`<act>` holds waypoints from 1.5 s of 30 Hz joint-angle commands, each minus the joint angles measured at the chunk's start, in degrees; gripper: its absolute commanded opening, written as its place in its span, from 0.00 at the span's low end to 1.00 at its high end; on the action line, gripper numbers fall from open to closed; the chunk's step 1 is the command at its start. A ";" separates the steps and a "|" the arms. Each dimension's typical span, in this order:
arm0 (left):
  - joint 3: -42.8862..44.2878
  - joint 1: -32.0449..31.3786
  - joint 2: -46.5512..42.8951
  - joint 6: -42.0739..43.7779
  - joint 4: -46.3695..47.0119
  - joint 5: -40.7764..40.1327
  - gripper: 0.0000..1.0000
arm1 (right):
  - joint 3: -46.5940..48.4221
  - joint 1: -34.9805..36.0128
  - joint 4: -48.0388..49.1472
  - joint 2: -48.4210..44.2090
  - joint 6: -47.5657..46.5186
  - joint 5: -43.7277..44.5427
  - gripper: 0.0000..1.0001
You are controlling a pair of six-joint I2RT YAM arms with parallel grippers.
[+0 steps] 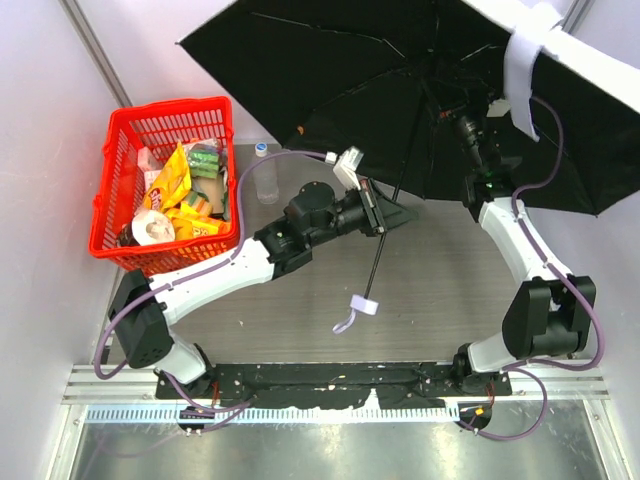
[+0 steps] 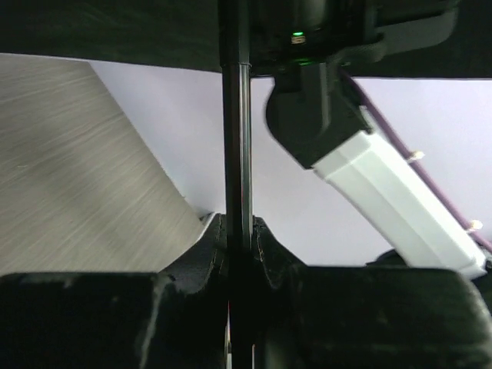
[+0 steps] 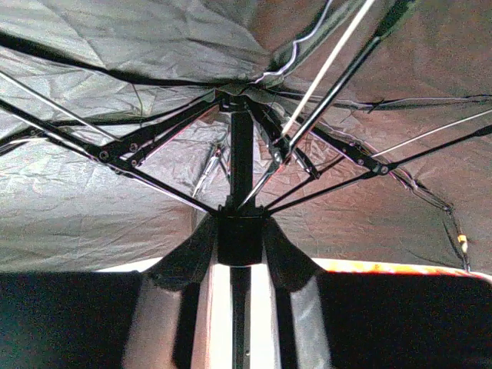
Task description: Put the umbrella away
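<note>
Clamping the thin black shaft [image 2: 237,138] between them, the left fingers [image 2: 206,250] are closed on the umbrella [image 1: 330,80] partway up its stem. The right fingers [image 3: 184,257] sit pressed on either side of the runner [image 3: 240,234], just below where the ribs meet, and look closed on it.

In the overhead view the canopy is fully spread at 12 to 2 o'clock. The handle [image 1: 365,305] and strap [image 1: 345,322] hang free toward 6 o'clock, above the desk [image 1: 300,320].

The step in hand appears to be collapsing the canopy. It should go best if the left grip holds the shaft rigid while the runner is drawn straight along it toward the handle, without twisting, so the ribs fold evenly.

The canopy runs off the top and right edges and lies behind the right fingers, dark against dark. Whether the runner's catch is released cannot be made out. Nor can it be told whether the red basket [image 1: 120,135] at 9 o'clock is the destination.
</note>
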 commanded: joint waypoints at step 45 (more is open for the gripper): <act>-5.87 1.34 -6.26 10.29 -17.41 0.96 0.68 | -9.91 9.96 -6.66 -14.86 -22.08 -0.87 0.00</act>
